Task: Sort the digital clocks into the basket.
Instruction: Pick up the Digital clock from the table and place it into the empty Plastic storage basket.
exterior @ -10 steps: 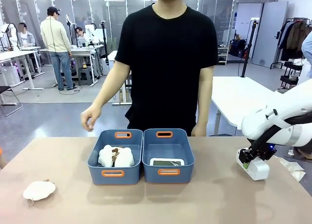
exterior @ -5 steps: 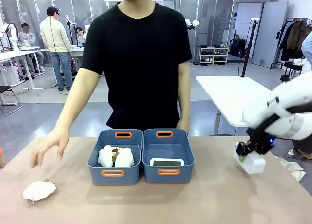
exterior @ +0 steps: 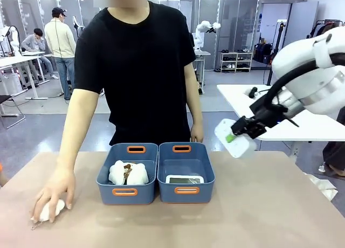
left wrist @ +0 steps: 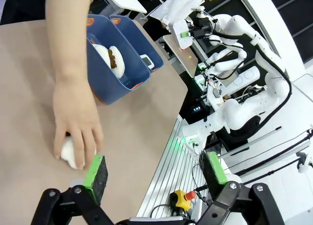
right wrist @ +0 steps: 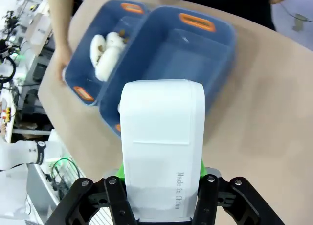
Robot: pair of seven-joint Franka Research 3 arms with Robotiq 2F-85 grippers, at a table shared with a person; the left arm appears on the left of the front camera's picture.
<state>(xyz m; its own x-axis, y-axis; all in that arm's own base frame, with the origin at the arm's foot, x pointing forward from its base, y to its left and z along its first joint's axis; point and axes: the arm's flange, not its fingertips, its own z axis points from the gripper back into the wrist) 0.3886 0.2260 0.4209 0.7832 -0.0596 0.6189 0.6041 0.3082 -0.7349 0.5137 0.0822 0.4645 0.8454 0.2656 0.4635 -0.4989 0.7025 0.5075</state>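
While the right tool [exterior: 237,133] clamps one digital clock [exterior: 234,138] above-right of the right basket [exterior: 186,172], which holds another clock [exterior: 184,179], the left basket [exterior: 127,173] holds plush; left tool [left wrist: 154,173] released over the worktop [exterior: 242,221].

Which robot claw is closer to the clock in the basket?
Right. The right gripper hangs above-right of the basket with that clock. The left gripper is past the other basket.

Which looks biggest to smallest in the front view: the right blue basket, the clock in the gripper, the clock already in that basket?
1. Right basket.
2. Held clock.
3. Clock in the basket.
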